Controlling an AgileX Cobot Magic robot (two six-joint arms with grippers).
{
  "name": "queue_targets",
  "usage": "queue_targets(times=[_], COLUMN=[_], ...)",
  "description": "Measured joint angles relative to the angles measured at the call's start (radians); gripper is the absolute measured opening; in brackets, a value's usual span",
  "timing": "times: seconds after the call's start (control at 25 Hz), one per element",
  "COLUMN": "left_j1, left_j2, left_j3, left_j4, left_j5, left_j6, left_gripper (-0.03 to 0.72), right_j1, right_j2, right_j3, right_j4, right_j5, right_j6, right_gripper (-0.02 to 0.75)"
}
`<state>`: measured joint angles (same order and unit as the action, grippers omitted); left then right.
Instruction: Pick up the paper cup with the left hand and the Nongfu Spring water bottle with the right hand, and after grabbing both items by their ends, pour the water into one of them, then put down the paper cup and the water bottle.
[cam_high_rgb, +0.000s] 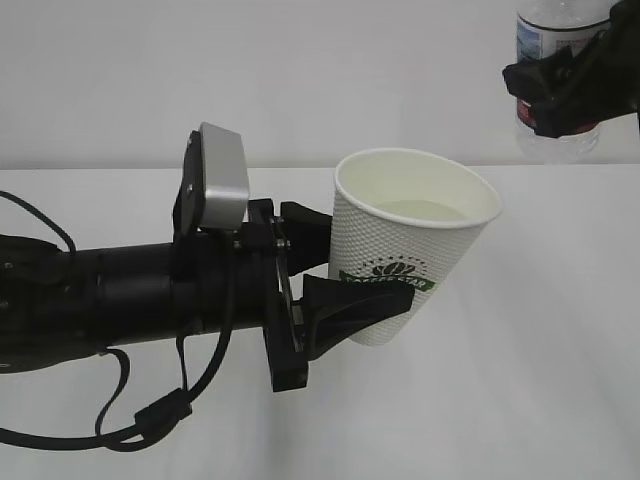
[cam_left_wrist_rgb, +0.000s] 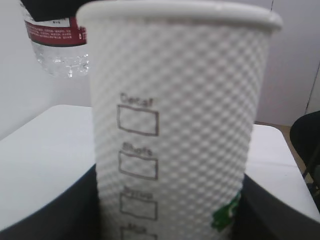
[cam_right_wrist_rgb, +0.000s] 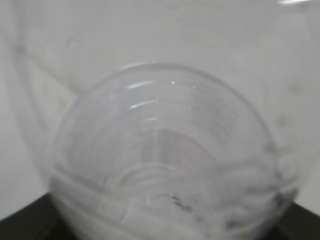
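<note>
Two grippers hold — left gripper (cam_high_rgb: 345, 275) the paper cup (cam_high_rgb: 405, 240), right gripper (cam_high_rgb: 560, 85) the bottle (cam_high_rgb: 555, 30).

exterior: side-on, near | wrists: close-up | shared: paper cup (cam_high_rgb: 405, 240), bottle (cam_left_wrist_rgb: 57, 47)

White dimpled paper cup (cam_high_rgb: 405, 240) with green logo; clear ribbed bottle (cam_high_rgb: 556, 75) with red-and-white label; black grippers (cam_high_rgb: 325, 280); white tabletop (cam_high_rgb: 540, 380).

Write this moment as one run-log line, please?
left hand: holds paper cup, tilted, off table | right hand: holds water bottle high | cup: liquid inside | pouring: none visible
</note>
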<state>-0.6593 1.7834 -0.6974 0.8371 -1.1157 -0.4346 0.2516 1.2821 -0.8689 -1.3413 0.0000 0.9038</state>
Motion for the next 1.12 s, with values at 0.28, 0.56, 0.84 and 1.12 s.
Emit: queue_targets(times=[0.28, 0.56, 0.84, 1.12], left_j1=[0.0, 0.0, 0.0, 0.0], left_j2=[0.0, 0.0, 0.0, 0.0], left_j3=[0.0, 0.0, 0.0, 0.0], left_j4=[0.0, 0.0, -0.002, -0.002], left_j5=[0.002, 0.002, 0.002, 0.002], left_j6=[0.0, 0.0, 0.0, 0.0], left_gripper=[0.45, 0.45, 0.45, 0.45], right_j1=[-0.02, -0.133, -0.187, -0.19], right_j2=[0.025, 0.03, 0.047, 0.152], right_j3=[0.0, 0.0, 0.0, 0.0], right_j4=[-0.012, 0.002, 0.031, 0.08], right_j5=[0.0, -0.093, -0.123, -0.18], right_j6=[0.006, 0.032, 0.034, 0.034], right_gripper=[0.5, 0.497, 0.496, 0.496])
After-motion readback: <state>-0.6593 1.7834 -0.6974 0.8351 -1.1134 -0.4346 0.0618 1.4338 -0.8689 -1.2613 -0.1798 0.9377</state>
